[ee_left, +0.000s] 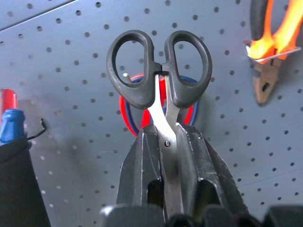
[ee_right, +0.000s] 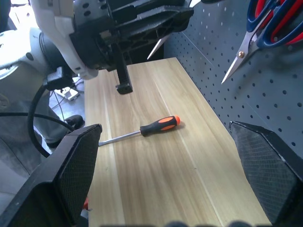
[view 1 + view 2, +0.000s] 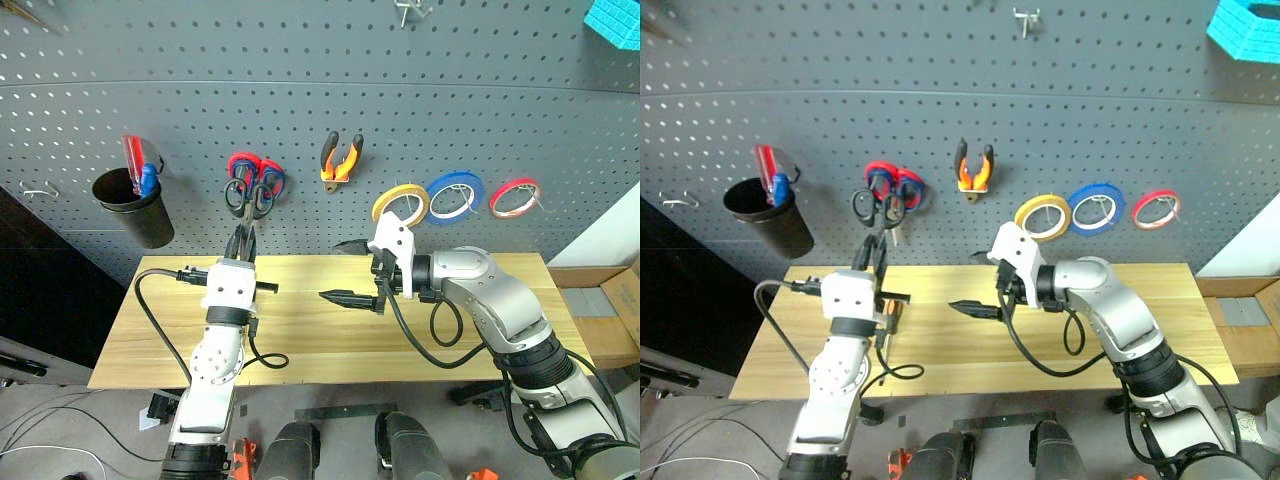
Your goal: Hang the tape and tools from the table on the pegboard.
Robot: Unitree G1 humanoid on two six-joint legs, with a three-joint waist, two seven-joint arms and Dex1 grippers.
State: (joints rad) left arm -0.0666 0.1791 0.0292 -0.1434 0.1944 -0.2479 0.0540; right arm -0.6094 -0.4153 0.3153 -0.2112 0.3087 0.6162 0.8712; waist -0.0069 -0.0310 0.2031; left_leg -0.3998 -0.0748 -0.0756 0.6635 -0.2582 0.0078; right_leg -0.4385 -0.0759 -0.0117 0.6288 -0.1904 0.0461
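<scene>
Black-handled scissors are held by their steel blades, handles up, in my shut left gripper. They hang just in front of the pegboard, over the red-and-blue scissors. Orange-and-black pliers and the yellow tape hang on hooks. The orange-and-black screwdriver lies flat on the table, below my left arm. My right gripper hovers open and empty over the table's middle, pointing left.
A black cup with red and blue handles in it hangs at the board's left. Blue tape and red tape hang right of the yellow roll. Bare hooks sit higher up. A cardboard box stands beside the table's right end.
</scene>
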